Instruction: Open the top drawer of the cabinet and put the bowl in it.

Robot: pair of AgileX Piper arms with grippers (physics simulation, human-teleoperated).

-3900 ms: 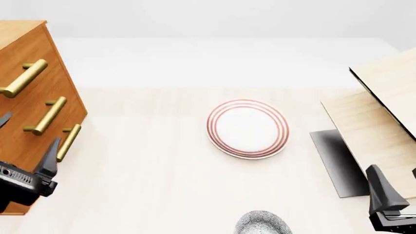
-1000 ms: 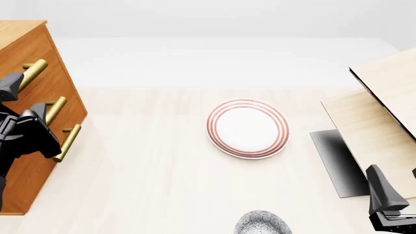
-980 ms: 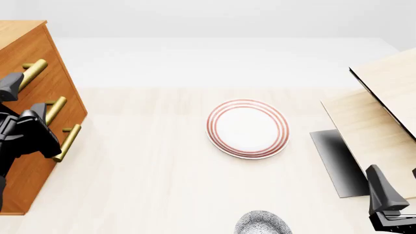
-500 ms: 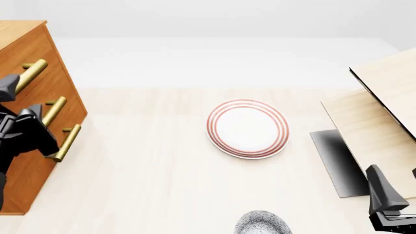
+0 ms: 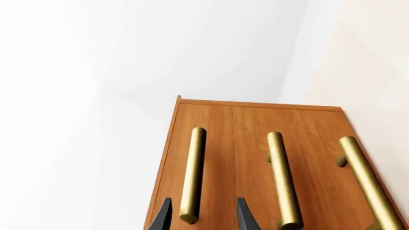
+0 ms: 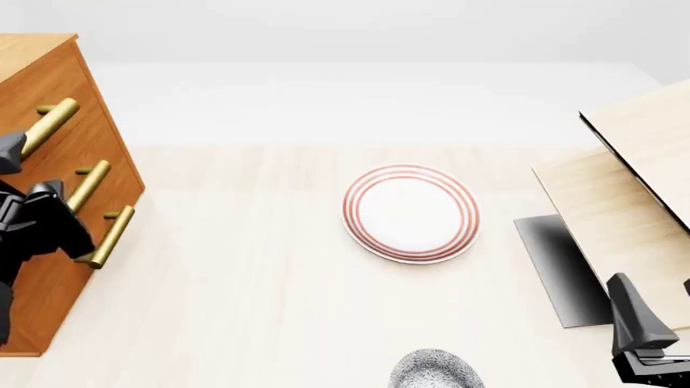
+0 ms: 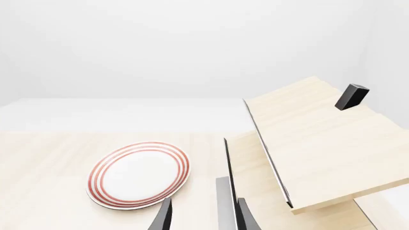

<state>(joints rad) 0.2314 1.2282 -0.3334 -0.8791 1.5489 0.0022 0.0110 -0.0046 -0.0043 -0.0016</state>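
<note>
The orange-brown cabinet [image 6: 103, 153] stands at the table's left with all three drawer fronts flush. The top drawer's brass handle [image 6: 54, 120] is the uppermost bar. My left gripper [image 6: 31, 174] is open at that handle's near end. In the left wrist view its fingertips [image 5: 164, 216] straddle the end of the top handle [image 5: 192, 172]; contact cannot be told. The speckled bowl [image 6: 435, 370] sits at the front edge of the table, cut off by the frame. My right gripper [image 7: 203, 218] hangs open and empty at the front right, well to the right of the bowl.
A white plate with red rings [image 6: 411, 212] lies mid-table. Pale wooden boards [image 6: 625, 202] slant up at the right, with a dark flat patch [image 6: 555, 267] on the table beside them. A small dark block [image 7: 352, 96] rests on the upper board. The two lower handles [image 5: 283, 182] run parallel to the top one.
My left gripper rose from beside the bottom drawer to the top handle's height, then edged left toward the cabinet in the last second. The right arm, bowl and plate stayed still.
</note>
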